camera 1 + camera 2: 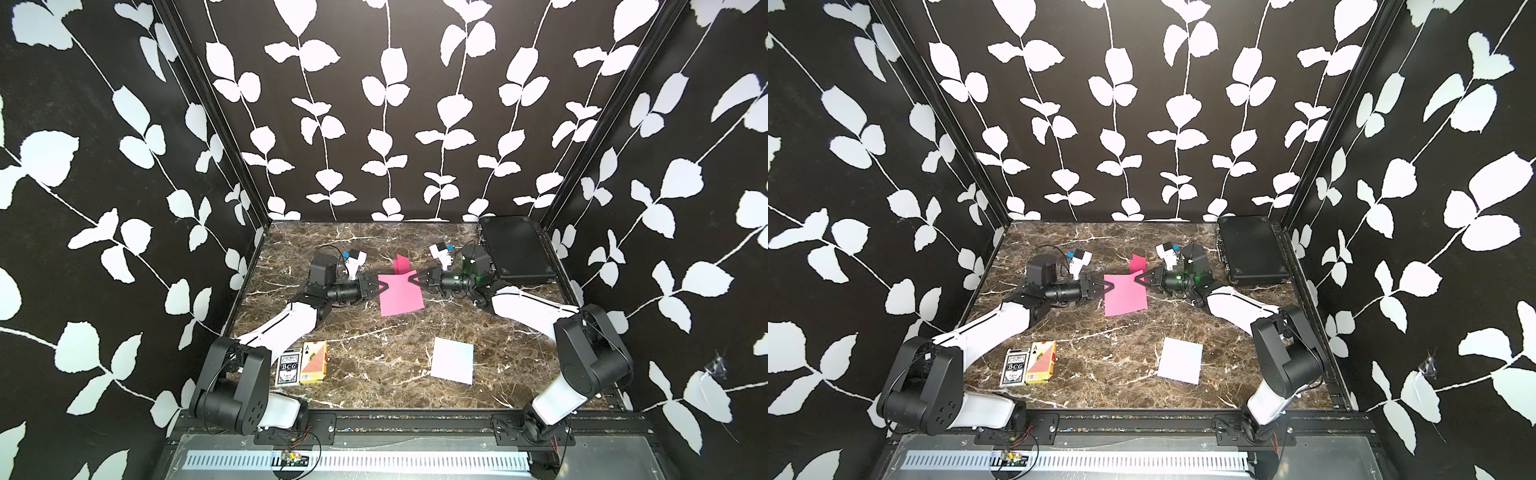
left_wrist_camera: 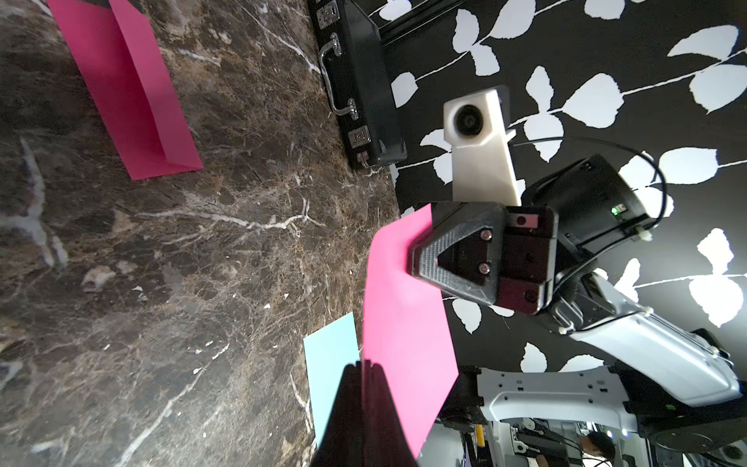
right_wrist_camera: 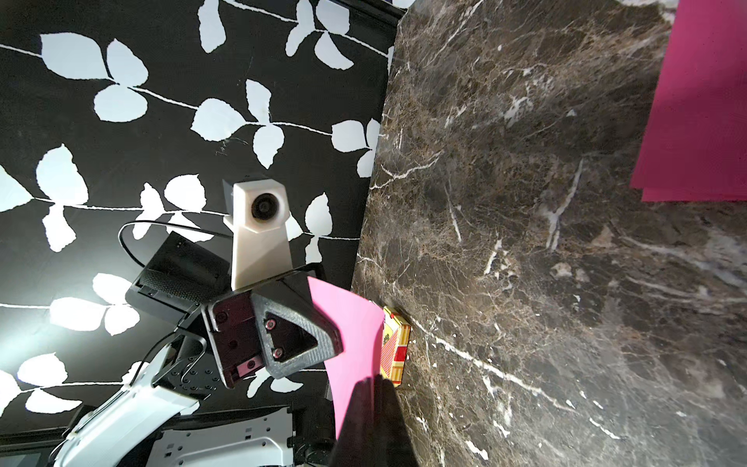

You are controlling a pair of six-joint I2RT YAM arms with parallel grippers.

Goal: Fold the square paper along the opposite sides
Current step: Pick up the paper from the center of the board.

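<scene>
Both arms reach inward from the near corners, forearms low, wrists level and facing each other. Left gripper [image 1: 383, 286] and right gripper [image 1: 414, 277]: jaws closed, each pinching an opposite edge of the pink paper [image 1: 399, 297].

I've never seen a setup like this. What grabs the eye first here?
The bright pink paper in the middle of the marble table stands out first. It is pinched from either side by the left gripper and the right gripper, both shut on it. Just behind it lies a folded pink sheet, and the walls all around carry bold white leaves on black.
</scene>
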